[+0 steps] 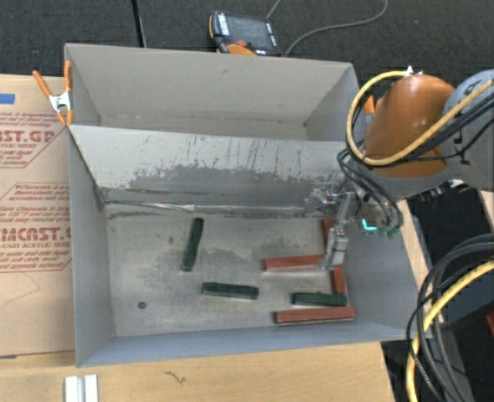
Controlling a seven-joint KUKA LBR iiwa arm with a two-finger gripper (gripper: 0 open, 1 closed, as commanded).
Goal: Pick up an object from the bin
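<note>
My gripper (337, 251) hangs low at the right side of the bin, close to the right wall. Its tip is just over the right end of a red-brown bar (293, 264) that lies flat, pointing left. A second red-brown bar (326, 231) stands along the gripper's left side, partly hidden by it. Just below the tip lies a short red-brown bar (339, 281), and beside that a dark green bar (318, 299). Whether anything is held I cannot see.
Another red-brown bar (314, 315) lies along the front wall at the right. Two more dark green bars lie farther left, one slanted (192, 243) and one flat (229, 290). The arm's orange cover and yellow cables hang over the right rim.
</note>
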